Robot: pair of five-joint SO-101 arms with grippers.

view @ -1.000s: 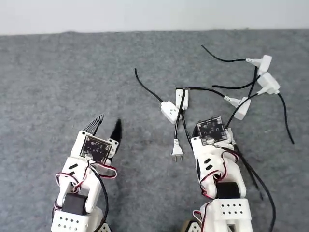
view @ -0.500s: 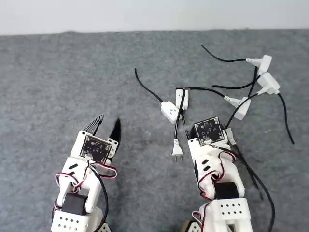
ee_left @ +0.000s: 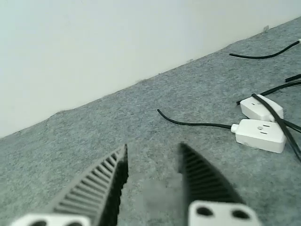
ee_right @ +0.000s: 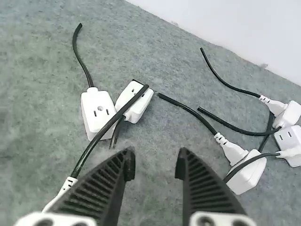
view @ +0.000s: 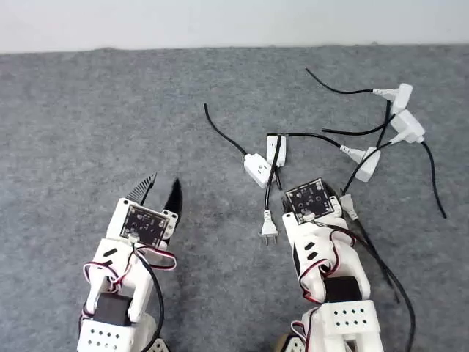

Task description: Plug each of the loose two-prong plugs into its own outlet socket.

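Note:
A loose white two-prong plug (view: 269,229) lies on the grey carpet, its black cord running back over two white outlet sockets (view: 258,170) (view: 276,150). In the right wrist view the sockets (ee_right: 97,113) (ee_right: 135,100) lie ahead and that plug (ee_right: 69,182) sits just beside one finger. My right gripper (ee_right: 153,169) is open with nothing between its fingers. A second small white plug (view: 349,206) lies against the right arm's wrist. My left gripper (view: 157,192) stands open over bare carpet, well left of the sockets (ee_left: 261,134).
Further right, a plug sits in a white socket (view: 366,163) (ee_right: 244,174), and two more white socket blocks (view: 401,95) (view: 407,126) lie at the far right with black cords trailing. A pale wall (view: 234,22) bounds the carpet at the back.
The right arm's wrist has shifted left and slightly back, closer to the loose plug. The left arm and the plugs and sockets have stayed put.

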